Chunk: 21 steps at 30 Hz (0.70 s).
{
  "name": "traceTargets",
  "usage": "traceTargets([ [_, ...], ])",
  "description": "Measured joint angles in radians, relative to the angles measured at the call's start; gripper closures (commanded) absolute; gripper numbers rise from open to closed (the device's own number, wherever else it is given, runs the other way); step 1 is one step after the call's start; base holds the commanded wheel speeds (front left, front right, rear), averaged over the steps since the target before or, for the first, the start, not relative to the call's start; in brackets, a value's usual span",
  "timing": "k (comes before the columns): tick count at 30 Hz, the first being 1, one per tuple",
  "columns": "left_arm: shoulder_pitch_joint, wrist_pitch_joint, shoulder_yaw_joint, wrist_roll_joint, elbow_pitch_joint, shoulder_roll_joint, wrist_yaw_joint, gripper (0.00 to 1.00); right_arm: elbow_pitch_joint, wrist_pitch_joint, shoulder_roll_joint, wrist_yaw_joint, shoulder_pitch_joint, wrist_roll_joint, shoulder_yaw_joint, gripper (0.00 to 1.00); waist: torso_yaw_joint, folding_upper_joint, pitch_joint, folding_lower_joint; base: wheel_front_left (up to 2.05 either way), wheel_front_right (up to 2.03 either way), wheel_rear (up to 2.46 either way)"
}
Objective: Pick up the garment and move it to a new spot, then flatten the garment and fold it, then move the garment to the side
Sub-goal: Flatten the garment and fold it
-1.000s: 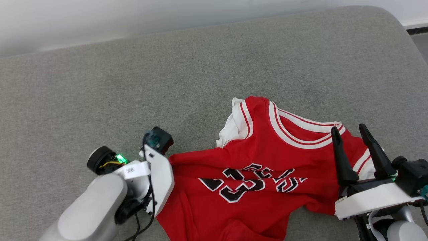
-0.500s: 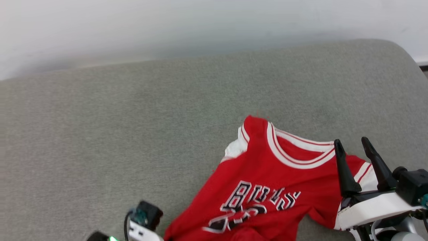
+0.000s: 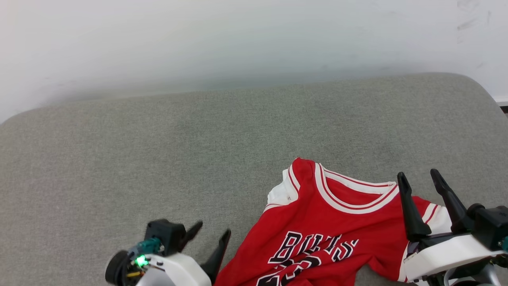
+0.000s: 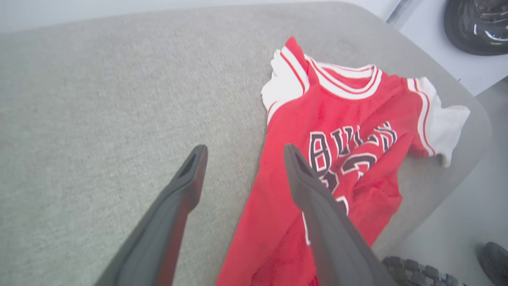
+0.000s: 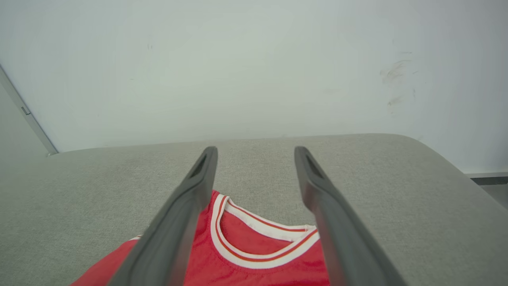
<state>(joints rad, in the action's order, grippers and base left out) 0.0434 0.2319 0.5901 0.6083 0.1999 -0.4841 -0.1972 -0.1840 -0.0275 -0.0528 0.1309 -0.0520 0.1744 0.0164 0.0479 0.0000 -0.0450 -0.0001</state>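
Both claws now stand apart: the left claw [image 3: 211,232], clamped on the garment [image 3: 329,234] a moment ago, has let go and sits just left of it. The garment lies loose at the near right of the grey padded surface [image 3: 119,159], its lower part rumpled, with the right claw [image 3: 417,176] open above its right sleeve. Moving looks done; flattening comes next, I'd say.

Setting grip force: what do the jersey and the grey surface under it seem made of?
The jersey looks like thin, soft, matte knit, perhaps synthetic: it lies in loose wrinkles, with striped trim at the collar. The grey surface looks like matte woven upholstery, probably padded: fine flecked weave, rounded corners.
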Motion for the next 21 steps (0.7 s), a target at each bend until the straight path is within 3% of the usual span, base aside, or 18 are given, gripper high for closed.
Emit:
traceTargets([
  [5, 0.1, -0.114, -0.047, -0.05, -0.032, 0.04, -0.016, 0.0, -0.018, -0.014, 0.0, 0.0, -0.008, 0.0, -0.001, 0.0, 0.01, 0.0, -0.017, 0.0001, 0.0, 0.0, 0.0],
  [10, 0.264, -0.137, -0.045, -0.081, -0.132, 0.092, 0.008, 0.0, -0.028, -0.017, 0.0, 0.0, 0.011, 0.001, -0.001, 0.0, 0.027, 0.0, -0.068, 0.0001, 0.0, 0.0, 0.0],
  [17, 0.442, -0.059, -0.014, -0.065, -0.291, 0.143, 0.075, 0.0, -0.02, -0.018, 0.0, 0.0, 0.044, 0.005, -0.003, 0.0, 0.059, 0.0, -0.142, 0.0002, 0.0, 0.0, 0.0],
  [19, 0.505, 0.02, 0.019, -0.048, -0.366, 0.154, 0.121, 0.0, -0.012, -0.011, 0.001, 0.0, 0.061, 0.007, -0.009, 0.0, 0.077, 0.0, -0.176, 0.0002, 0.0, 0.0, 0.0],
  [20, 0.505, 0.02, 0.019, -0.048, -0.366, 0.154, 0.121, 0.0, -0.012, -0.011, 0.001, 0.0, 0.061, 0.007, -0.009, 0.0, 0.077, 0.0, -0.176, 0.0002, 0.0, 0.0, 0.0],
  [21, 0.537, 0.091, 0.047, -0.031, -0.417, 0.157, 0.156, 0.0, -0.007, -0.006, 0.001, 0.0, 0.07, 0.008, -0.009, 0.0, 0.087, 0.0, -0.194, 0.0001, 0.0, 0.0, 0.0],
])
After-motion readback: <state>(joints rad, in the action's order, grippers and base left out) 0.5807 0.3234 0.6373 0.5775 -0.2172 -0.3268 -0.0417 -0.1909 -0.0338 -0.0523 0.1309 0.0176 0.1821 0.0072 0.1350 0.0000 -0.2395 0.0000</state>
